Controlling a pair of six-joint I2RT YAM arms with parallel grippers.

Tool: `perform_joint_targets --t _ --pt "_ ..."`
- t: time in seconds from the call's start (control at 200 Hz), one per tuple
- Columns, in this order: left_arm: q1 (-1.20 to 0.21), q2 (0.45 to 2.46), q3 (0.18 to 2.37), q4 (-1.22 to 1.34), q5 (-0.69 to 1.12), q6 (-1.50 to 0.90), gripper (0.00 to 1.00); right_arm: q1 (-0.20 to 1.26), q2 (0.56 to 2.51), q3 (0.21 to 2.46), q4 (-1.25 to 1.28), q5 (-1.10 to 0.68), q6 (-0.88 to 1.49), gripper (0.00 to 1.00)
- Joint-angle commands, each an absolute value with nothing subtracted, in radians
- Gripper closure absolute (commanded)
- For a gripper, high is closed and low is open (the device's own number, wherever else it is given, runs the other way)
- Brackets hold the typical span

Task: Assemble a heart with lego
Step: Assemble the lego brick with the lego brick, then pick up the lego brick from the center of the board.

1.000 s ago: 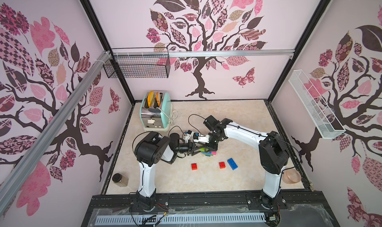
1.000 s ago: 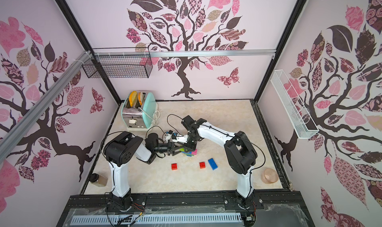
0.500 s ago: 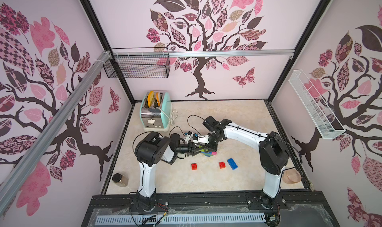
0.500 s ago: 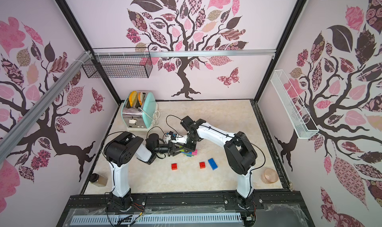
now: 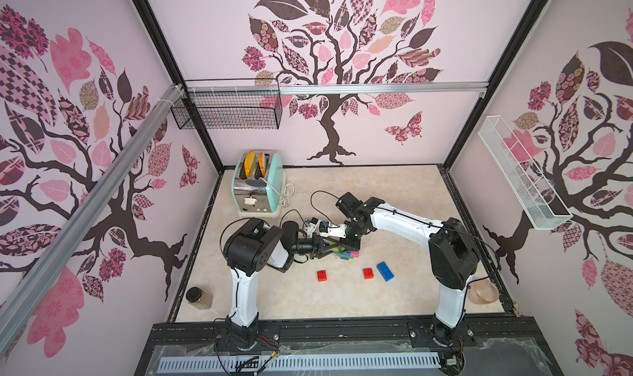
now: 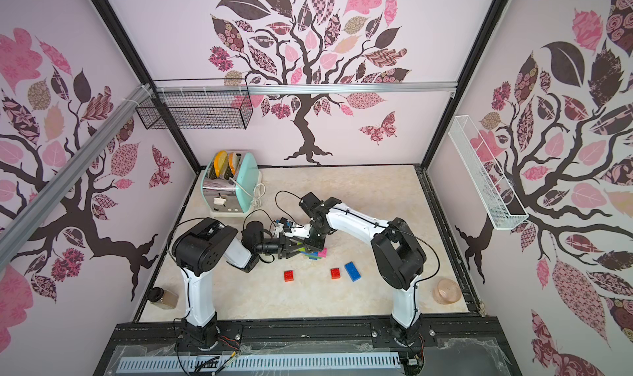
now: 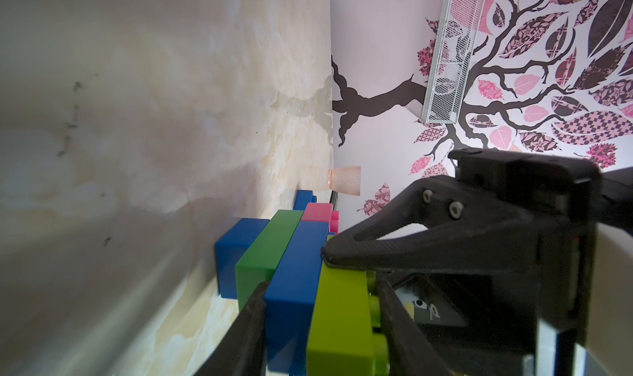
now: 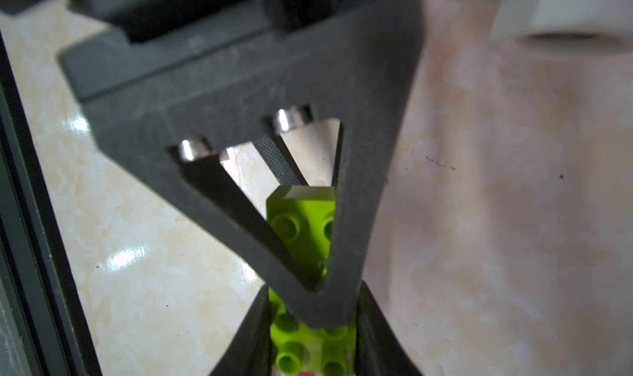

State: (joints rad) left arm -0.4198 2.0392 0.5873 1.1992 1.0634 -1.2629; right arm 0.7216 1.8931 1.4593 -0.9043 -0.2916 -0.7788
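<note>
The heart (image 5: 346, 254) is a partly built cluster of blue, dark green, lime and pink lego, lying mid-table in both top views (image 6: 314, 254). My left gripper (image 7: 322, 323) reaches in level from the left, shut across the cluster's blue (image 7: 294, 288) and lime (image 7: 342, 316) bricks. From above, my right gripper (image 8: 313, 343) is shut on the lime brick (image 8: 301, 353), just past the left fingers (image 8: 239, 117). In front of the cluster, two red squares (image 5: 321, 275) (image 5: 368, 273) and a blue brick (image 5: 385, 271) lie loose.
A mint toaster (image 5: 259, 189) stands at the back left with its cord trailing toward the arms. A brown jar (image 5: 198, 297) sits at the front left and a pink cup (image 5: 483, 291) at the front right. Wire baskets (image 5: 226, 108) (image 5: 520, 175) hang on the walls.
My left gripper's jaws have closed in onto the brick cluster. The right gripper has stayed shut on the lime brick, and both arms have barely moved.
</note>
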Motion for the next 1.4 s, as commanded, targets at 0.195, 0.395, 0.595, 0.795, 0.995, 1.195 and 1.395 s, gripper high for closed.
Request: perform_joint_targets --t 0.195,0.395,0.595,0.795,0.995,1.195,1.395 --pt "-0.433 2.032 0.604 1.252 1.092 -1.251 0.71 0.681 1.859 1.447 -0.861 -0.359 -0.726 0.56" --pt "-0.433 2.034 0.605 1.252 1.091 -1.252 0.71 0.6 1.772 1.466 -0.854 -0.432 -0.667 0.34" --pt "-0.425 2.037 0.611 1.252 1.088 -1.249 0.71 0.558 1.714 1.473 -0.87 -0.431 -0.626 0.22" --pt "-0.391 2.031 0.593 1.25 1.069 -1.238 0.7 0.533 1.738 1.463 -0.878 -0.22 -0.393 0.2" --pt "-0.368 2.04 0.599 1.228 1.068 -1.216 0.7 0.525 1.654 1.278 -0.855 0.002 -0.098 0.19" --pt "-0.358 2.05 0.604 1.233 1.067 -1.223 0.7 0.533 1.511 1.064 -0.813 0.058 0.14 0.17" --pt "-0.354 2.052 0.607 1.242 1.066 -1.229 0.7 0.548 1.414 0.921 -0.794 0.065 0.227 0.15"
